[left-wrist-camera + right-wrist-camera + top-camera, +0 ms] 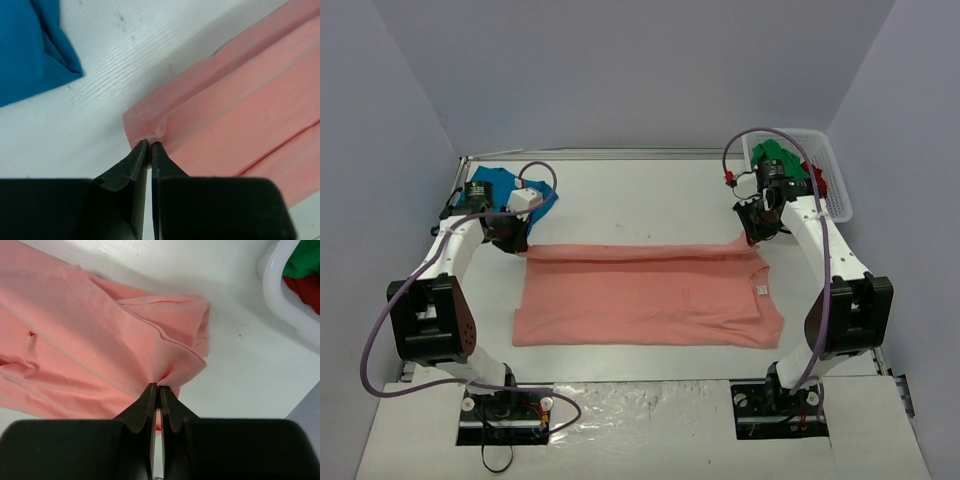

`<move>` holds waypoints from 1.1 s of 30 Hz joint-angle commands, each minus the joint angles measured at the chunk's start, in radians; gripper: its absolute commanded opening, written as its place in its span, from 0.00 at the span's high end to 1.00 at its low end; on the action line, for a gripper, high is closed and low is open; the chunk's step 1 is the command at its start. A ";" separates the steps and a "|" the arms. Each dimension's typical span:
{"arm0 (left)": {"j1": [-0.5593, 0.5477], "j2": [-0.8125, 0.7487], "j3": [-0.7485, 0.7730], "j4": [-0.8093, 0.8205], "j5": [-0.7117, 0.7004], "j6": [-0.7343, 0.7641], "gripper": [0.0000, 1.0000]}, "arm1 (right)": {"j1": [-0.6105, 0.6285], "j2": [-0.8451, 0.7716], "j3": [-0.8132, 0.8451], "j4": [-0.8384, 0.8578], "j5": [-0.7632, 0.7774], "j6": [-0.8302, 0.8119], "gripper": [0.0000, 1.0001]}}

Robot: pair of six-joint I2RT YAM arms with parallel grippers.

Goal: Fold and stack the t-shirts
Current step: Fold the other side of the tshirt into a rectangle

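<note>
1. The salmon-pink t-shirt (645, 295) lies spread across the middle of the worktop (620, 190), long side running left to right. A narrow band along its far edge is doubled over.
2. The left gripper (149, 146) has its jaws together, pinching the left end of that far band right at the corner of the cloth.
3. The right gripper (158, 388) is also clamped, with a bunch of pink cloth gathered at its tips on the right end of the same edge.
4. My reading is that a hold at each end keeps the edge stretched between the two arms, so the fold stays straight and does not sag.
5. The teal-blue t-shirt (500, 185) sits at the far left corner, apart from the pink one. It is probably kept there to leave the folding area free, or as the stacking spot.
6. The green t-shirt (775, 158) and the red t-shirt (817, 182) are heaped in the white mesh basket (840, 195) at the far right corner, likely waiting their turn.
7. Count:
   - T-shirts in view: four, one of each colour.
   - Baskets: one.
   - Grippers: two, both on the pink shirt.
</note>
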 commanded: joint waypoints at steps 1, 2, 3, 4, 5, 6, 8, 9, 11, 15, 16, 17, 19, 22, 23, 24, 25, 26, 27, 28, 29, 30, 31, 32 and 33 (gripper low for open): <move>0.005 -0.077 -0.025 -0.060 0.037 0.088 0.98 | -0.010 -0.068 -0.068 -0.051 0.030 -0.023 1.00; 0.003 -0.086 -0.039 -0.057 0.032 0.091 0.98 | -0.010 -0.077 -0.082 -0.055 0.027 -0.025 1.00; 0.003 -0.100 -0.062 -0.056 0.032 0.102 0.98 | -0.010 -0.096 -0.111 -0.061 0.025 -0.030 1.00; 0.005 -0.105 -0.073 -0.059 0.031 0.106 0.98 | -0.008 -0.105 -0.124 -0.066 0.023 -0.034 1.00; 0.005 -0.108 -0.080 -0.060 0.031 0.108 0.98 | -0.011 -0.122 -0.137 -0.067 0.022 -0.037 1.00; 0.005 -0.111 -0.093 -0.071 0.037 0.115 0.98 | -0.010 -0.127 -0.150 -0.069 0.022 -0.039 1.00; 0.005 -0.112 -0.103 -0.079 0.041 0.123 0.98 | -0.010 -0.145 -0.183 -0.072 0.022 -0.042 1.00; 0.005 -0.114 -0.111 -0.085 0.043 0.128 0.97 | -0.010 -0.150 -0.193 -0.072 0.030 -0.042 1.00; 0.005 -0.117 -0.120 -0.088 0.049 0.134 0.98 | -0.010 -0.162 -0.220 -0.075 0.030 -0.042 1.00; 0.005 -0.131 -0.136 -0.108 0.058 0.151 0.98 | -0.010 -0.171 -0.243 -0.089 0.020 -0.050 1.00; 0.005 -0.134 -0.139 -0.114 0.060 0.154 0.98 | -0.010 -0.173 -0.246 -0.090 0.017 -0.053 1.00; 0.005 -0.138 -0.142 -0.122 0.058 0.163 0.98 | -0.010 -0.176 -0.256 -0.097 0.011 -0.056 1.00; 0.005 -0.143 -0.154 -0.128 0.057 0.171 0.98 | -0.011 -0.179 -0.265 -0.100 0.007 -0.059 1.00; 0.005 -0.149 -0.171 -0.138 0.052 0.188 0.98 | -0.008 -0.183 -0.286 -0.104 0.004 -0.066 1.00; 0.003 -0.152 -0.172 -0.145 0.054 0.195 0.98 | -0.008 -0.186 -0.294 -0.106 -0.001 -0.068 1.00; 0.005 -0.154 -0.177 -0.148 0.054 0.200 0.98 | -0.008 -0.186 -0.299 -0.109 -0.004 -0.073 1.00; 0.003 -0.155 -0.180 -0.151 0.057 0.208 0.98 | -0.008 -0.185 -0.302 -0.116 -0.016 -0.076 0.98; 0.005 -0.157 -0.185 -0.171 0.067 0.230 0.98 | -0.006 -0.183 -0.306 -0.129 -0.027 -0.091 0.85; 0.005 -0.155 -0.185 -0.192 0.076 0.250 0.97 | -0.006 -0.185 -0.309 -0.136 -0.038 -0.099 0.79; 0.003 -0.152 -0.182 -0.216 0.089 0.295 0.92 | -0.006 -0.200 -0.312 -0.143 -0.036 -0.106 0.59; 0.003 -0.149 -0.177 -0.274 0.112 0.327 0.89 | -0.006 -0.209 -0.315 -0.149 -0.036 -0.114 0.51; 0.001 -0.146 -0.171 -0.318 0.124 0.367 0.86 | -0.006 -0.217 -0.309 -0.158 -0.036 -0.120 0.50; 0.001 -0.135 -0.162 -0.412 0.141 0.455 0.81 | -0.006 -0.225 -0.303 -0.179 -0.038 -0.129 0.50; 0.001 -0.128 -0.145 -0.448 0.152 0.494 0.77 | -0.006 -0.229 -0.297 -0.184 -0.035 -0.129 0.49; 0.001 -0.121 -0.139 -0.476 0.152 0.520 0.72 | -0.008 -0.235 -0.290 -0.186 -0.032 -0.129 0.49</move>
